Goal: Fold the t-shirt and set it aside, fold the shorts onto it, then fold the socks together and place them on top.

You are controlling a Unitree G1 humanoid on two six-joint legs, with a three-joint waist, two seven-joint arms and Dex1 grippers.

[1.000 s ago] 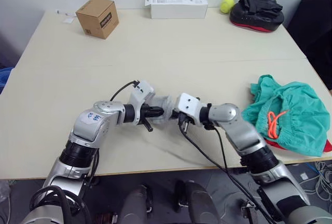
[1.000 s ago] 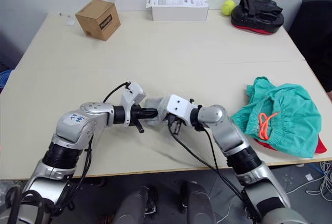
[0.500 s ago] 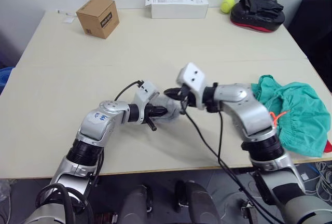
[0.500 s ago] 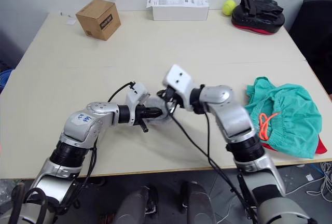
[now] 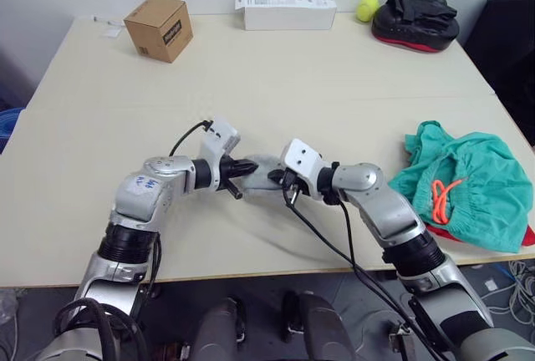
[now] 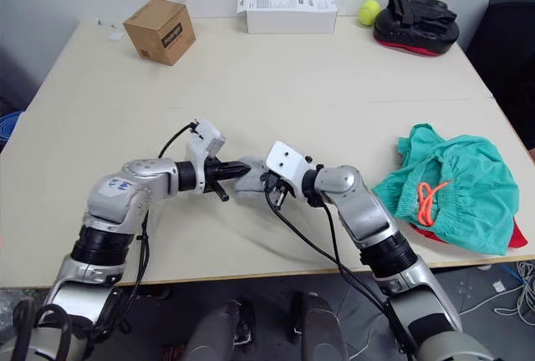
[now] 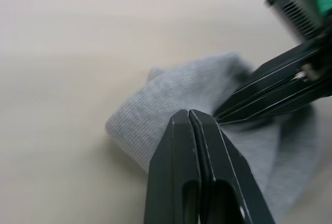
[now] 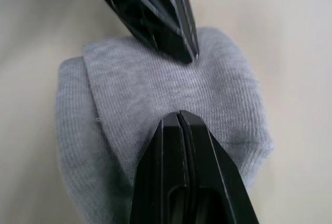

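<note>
Both tools meet tip to tip at mid-bench: the left tool [image 7: 189, 117] and right tool [image 8: 179, 117] each have their fingers pressed together, pinching or pressing the grey socks [image 5: 262, 170] from opposite sides, likely to keep the small bundle folded for a lift. The shorts [image 5: 468, 190] lie well apart at the bench's [image 5: 267, 77] right edge, over the shirt [image 5: 527, 236], ready to receive the socks

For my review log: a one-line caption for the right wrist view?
Right gripper, jaws closed, presses on the folded grey socks; left gripper meets it from opposite.
</note>
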